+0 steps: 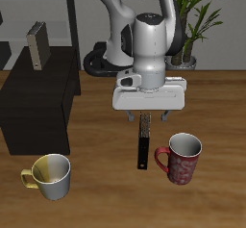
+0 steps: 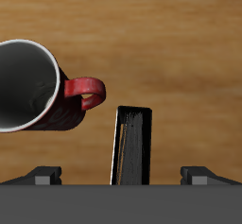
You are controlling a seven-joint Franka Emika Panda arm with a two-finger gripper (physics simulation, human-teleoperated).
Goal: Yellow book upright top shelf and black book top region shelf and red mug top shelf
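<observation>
I'm looking at a warm wood-grain tabletop under even light — behind it a potted plant with long green leaves, and dim dark shelving against a grey wall.

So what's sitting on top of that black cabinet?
The yellow book stands upright on the shelf, near its back edge. Nothing else shows on the top. Its open compartment faces away from view, so its inside cannot be seen.

Simulated home study (potted plant, bookshelves)
</observation>
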